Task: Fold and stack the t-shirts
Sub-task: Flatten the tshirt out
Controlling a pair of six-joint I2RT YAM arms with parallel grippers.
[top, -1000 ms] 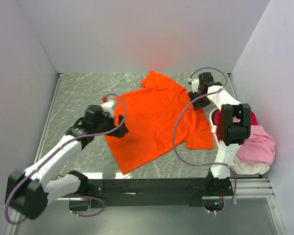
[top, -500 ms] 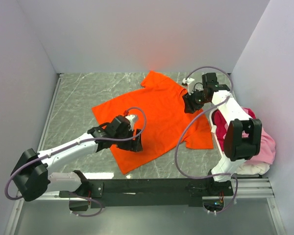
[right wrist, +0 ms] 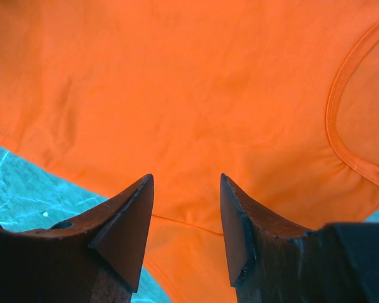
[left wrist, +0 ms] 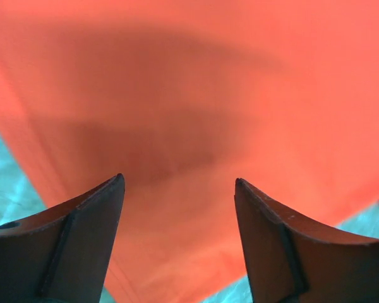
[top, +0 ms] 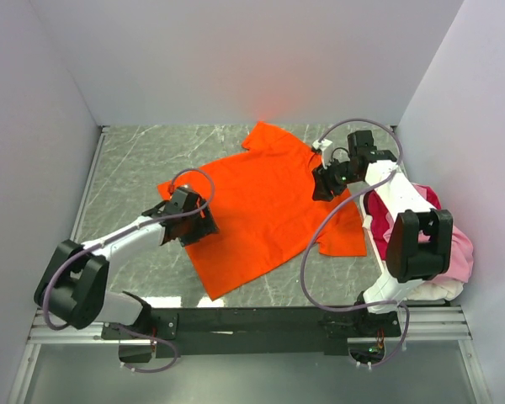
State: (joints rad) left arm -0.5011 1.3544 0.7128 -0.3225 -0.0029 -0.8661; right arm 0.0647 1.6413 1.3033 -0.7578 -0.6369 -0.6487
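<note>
The table [top: 126,160] holds the orange t-shirt [top: 269,202], spread flat. A heap of pink, red and white t-shirts [top: 450,252] sits to its right. The left gripper [left wrist: 177,180] hangs over its left edge, the right gripper [right wrist: 186,177] by its collar, both with fingers apart, holding nothing. Grabbing only 1 layer could make the fold slip and bunch.

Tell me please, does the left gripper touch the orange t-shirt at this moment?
Cannot tell. The left wrist view shows the left gripper open over the orange t-shirt, but no plain contact or gap; the top view is too coarse.
</note>
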